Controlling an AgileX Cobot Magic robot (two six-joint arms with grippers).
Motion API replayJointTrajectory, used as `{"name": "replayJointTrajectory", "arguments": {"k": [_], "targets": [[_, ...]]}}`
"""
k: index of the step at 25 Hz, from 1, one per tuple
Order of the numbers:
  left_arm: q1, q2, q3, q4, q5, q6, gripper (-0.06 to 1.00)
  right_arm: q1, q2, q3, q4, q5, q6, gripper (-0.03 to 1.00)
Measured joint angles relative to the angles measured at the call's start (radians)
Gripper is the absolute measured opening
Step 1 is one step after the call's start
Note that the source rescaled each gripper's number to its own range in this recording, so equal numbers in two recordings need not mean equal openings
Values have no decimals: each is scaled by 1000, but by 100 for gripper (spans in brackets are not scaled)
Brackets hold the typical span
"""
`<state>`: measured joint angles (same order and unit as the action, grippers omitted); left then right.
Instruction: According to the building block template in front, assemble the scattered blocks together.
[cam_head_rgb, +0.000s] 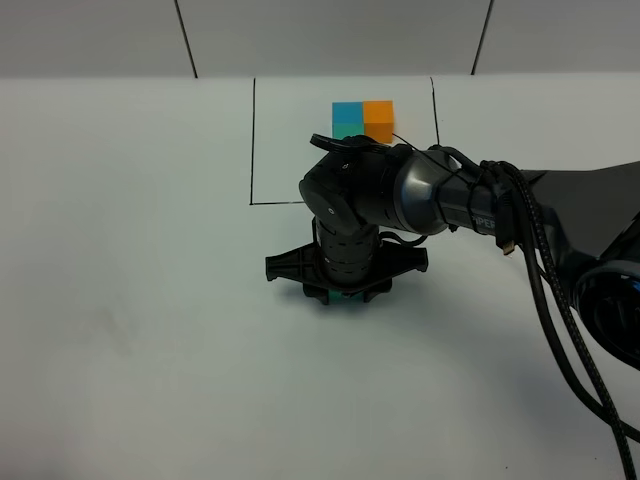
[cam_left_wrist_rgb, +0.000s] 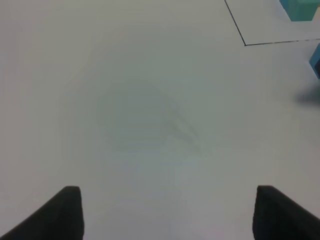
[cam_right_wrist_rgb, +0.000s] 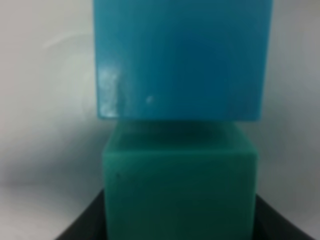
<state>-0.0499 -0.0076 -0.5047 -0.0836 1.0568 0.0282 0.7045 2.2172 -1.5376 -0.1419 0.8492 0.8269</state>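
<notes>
The right gripper pinches the teal-green cube on the table, apparently butting it against the blue cube to copy the framed template beyond, while the left gripper hovers spread and empty.

A: How many cubes show inside the one drawn frame?
B: Three: one blue template cube, one teal-green template cube, one orange template cube.
A: And loose ones?
B: Two: one sky-blue block, one teal-green block. One arm shows overhead.
</notes>
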Motion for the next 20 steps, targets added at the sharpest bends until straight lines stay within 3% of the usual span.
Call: {"name": "replayJointTrajectory", "arguments": {"k": [20], "targets": [[0, 0, 0, 0, 0, 0, 49, -1, 3, 0, -25, -25, -3, 2]]}}
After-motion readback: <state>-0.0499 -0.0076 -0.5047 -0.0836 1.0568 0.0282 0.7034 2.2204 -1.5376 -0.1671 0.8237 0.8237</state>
